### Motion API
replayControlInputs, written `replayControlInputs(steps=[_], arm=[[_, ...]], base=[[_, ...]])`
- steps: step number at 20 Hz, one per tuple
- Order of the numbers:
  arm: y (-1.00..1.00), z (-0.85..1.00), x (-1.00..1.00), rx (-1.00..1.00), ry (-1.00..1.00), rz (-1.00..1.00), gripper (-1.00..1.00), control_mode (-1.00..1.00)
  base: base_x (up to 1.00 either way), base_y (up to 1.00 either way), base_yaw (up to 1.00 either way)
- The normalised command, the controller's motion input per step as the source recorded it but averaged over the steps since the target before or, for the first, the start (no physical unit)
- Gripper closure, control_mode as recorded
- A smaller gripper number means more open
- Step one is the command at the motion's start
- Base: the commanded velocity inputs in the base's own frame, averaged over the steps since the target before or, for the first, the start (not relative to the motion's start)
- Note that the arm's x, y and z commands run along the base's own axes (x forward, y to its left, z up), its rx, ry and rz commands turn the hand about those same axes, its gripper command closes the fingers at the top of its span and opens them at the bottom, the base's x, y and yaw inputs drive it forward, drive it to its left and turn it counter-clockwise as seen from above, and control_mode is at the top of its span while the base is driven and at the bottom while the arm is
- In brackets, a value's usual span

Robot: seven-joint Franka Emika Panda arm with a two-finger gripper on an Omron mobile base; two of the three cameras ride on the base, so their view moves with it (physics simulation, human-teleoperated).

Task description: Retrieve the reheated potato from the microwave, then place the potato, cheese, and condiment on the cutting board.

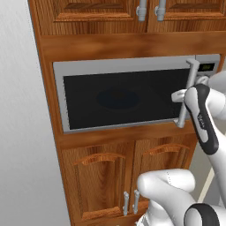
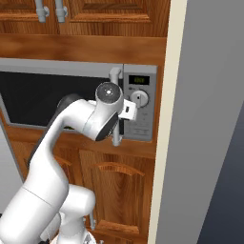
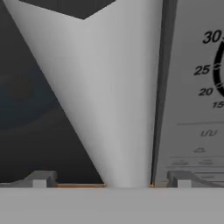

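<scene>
Closest to the hand camera, the microwave's door handle (image 3: 116, 100) runs up between the two fingertips (image 3: 40, 179) of the gripper (image 3: 111, 180), which stand wide apart, one on each side of the bar and not yet pinching it. From the base views, the microwave (image 1: 123, 95) sits built into wooden cabinets (image 1: 103, 181), its dark glass door fully closed, and the handle is the upright grey bar at the door's right edge, just beside the control panel with its white knob (image 2: 138, 99) and green display (image 2: 139, 80). Through the glass only a dim round shape shows; I cannot make out the potato.

The step in hand looks like opening the microwave. Next, the fingers likely need to close on the handle, then pull outward in an arc around the hinge on the microwave's left side.
</scene>
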Motion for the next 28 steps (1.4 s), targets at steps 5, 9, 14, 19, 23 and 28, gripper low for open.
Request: replayControlInputs(steps=[5, 9, 14, 19, 23, 28], arm=[[0.01, -0.05, 0.51, 0.00, 0.00, 0.00, 1.00, -1.00], [0.09, -0.19, 0.43, 0.00, -0.10, 0.00, 1.00, -1.00], [0.20, -0.30, 0.39, 0.01, -0.24, 0.00, 1.00, -1.00], [0.31, -0.34, 0.46, 0.04, -0.33, 0.00, 1.00, -1.00], [0.34, -0.21, 0.41, 0.13, -0.18, 0.00, 1.00, -1.00], [0.38, -0.04, -0.14, 0.18, 0.06, 0.00, 1.00, -1.00]], base=[[0.00, 0.00, 0.00], [0.00, 0.00, 0.00], [0.00, 0.00, 0.00], [0.00, 0.00, 0.00], [0.00, 0.00, 0.00], [0.00, 0.00, 0.00]])
